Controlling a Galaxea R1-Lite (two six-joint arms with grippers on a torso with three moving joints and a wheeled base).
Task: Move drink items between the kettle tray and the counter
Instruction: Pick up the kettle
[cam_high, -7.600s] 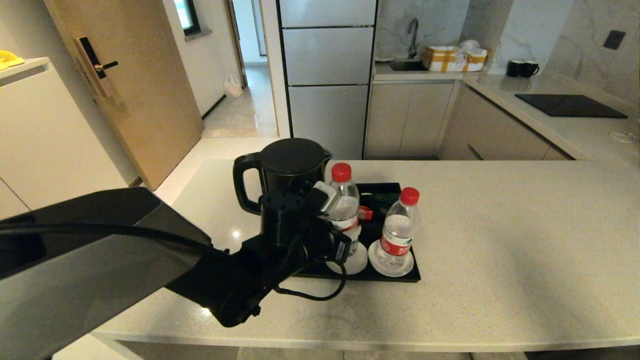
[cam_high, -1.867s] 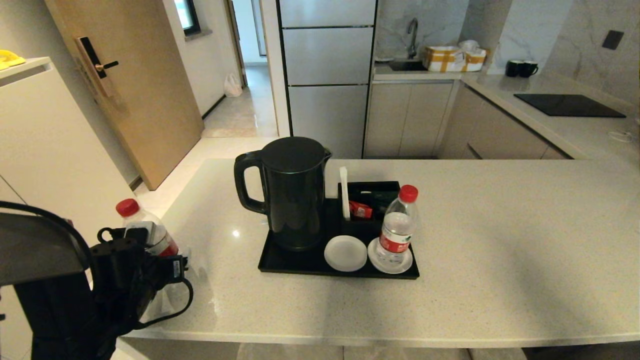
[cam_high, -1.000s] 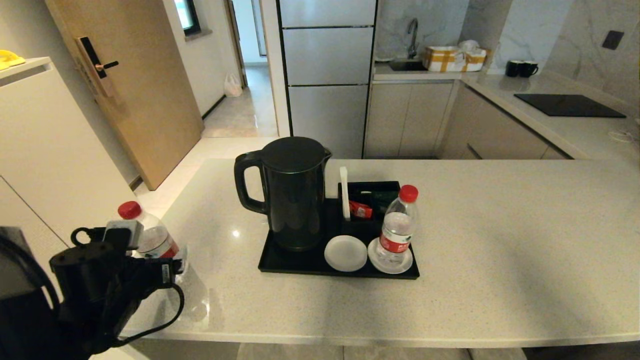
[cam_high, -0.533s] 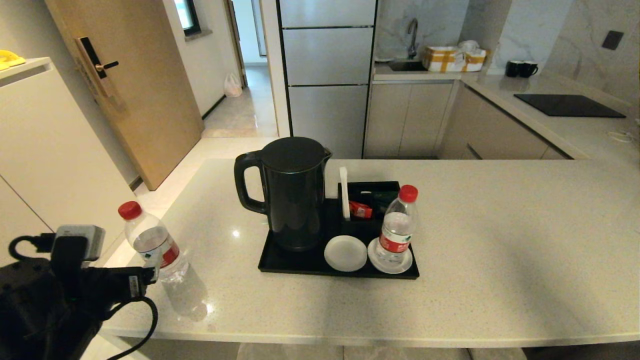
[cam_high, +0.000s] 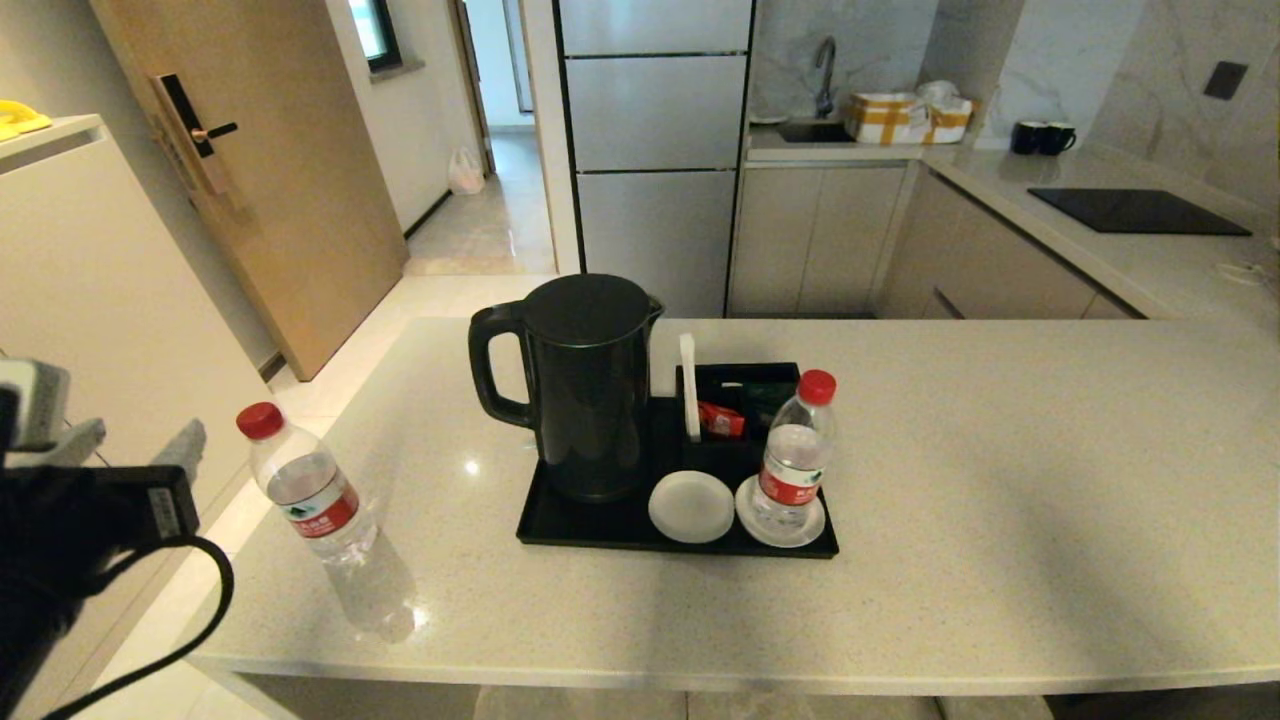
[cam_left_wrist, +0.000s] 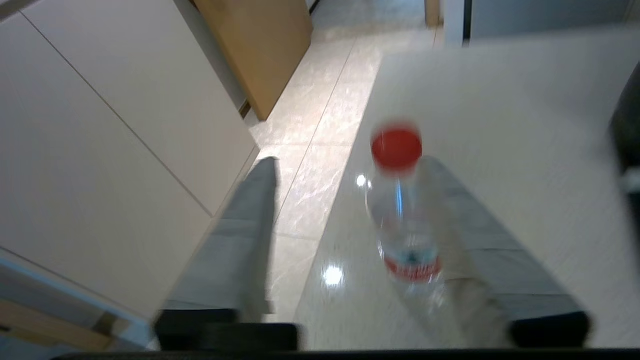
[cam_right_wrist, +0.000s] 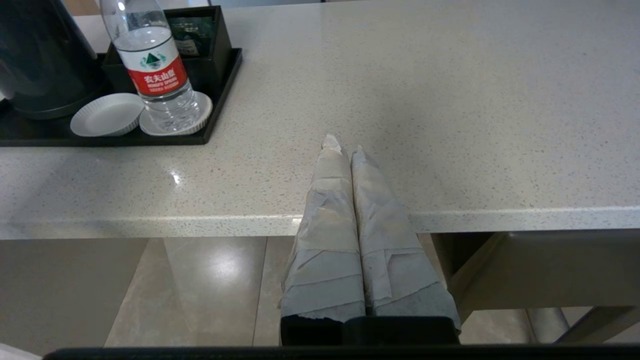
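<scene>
The black kettle (cam_high: 585, 385) stands on the kettle tray (cam_high: 560, 525) in the middle of the counter (cam_high: 1000, 480). A red-capped water bottle (cam_high: 795, 460) stands on the right coaster of the tray. A second water bottle (cam_high: 315, 500) stands upright on the counter near its left front corner. My left gripper (cam_high: 135, 445) hangs open to the left of it, off the counter edge. In the left wrist view that bottle (cam_left_wrist: 405, 225) stands beyond the spread left gripper (cam_left_wrist: 350, 162), untouched. My right gripper (cam_right_wrist: 342, 145) is shut and empty at the counter's front edge.
An empty white coaster (cam_high: 690, 505) and a black sachet box (cam_high: 740, 395) share the tray. A cooktop (cam_high: 1140, 210) and two black mugs (cam_high: 1045, 137) sit on the far counter. Floor and a cabinet (cam_high: 90, 300) lie to the left.
My left gripper has let go of the bottle and drawn back to the left, off the counter. The bottle stays standing near the left front corner. The right arm is still.
</scene>
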